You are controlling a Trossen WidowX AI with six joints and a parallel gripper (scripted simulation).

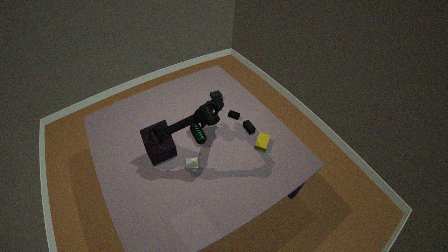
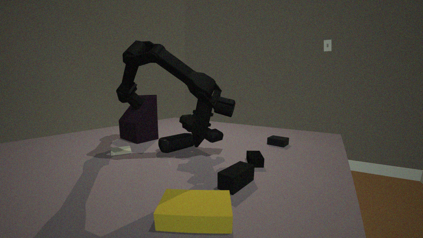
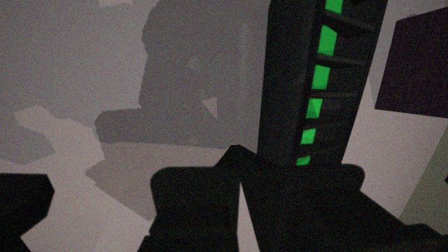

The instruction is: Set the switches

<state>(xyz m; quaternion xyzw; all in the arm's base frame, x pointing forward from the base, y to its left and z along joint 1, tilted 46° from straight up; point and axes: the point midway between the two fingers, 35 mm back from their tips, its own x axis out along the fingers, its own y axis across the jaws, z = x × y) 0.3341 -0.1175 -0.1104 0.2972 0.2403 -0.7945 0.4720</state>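
Bench: pale top under everything
Arm mount: dark block behind the controller unit
Yellow block: flat, well apart from the unit
Controller unit: on the bench, green switch ends upward
Gripper: fingers clenched on nothing, beside the unit; contact unclear in dim light

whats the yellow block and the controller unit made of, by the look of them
The yellow block: probably painted wood or matte plastic; flat even colour, no visible grain or shine.

The controller unit: likely dark moulded plastic, its smooth rounded shell showing only faint highlights.
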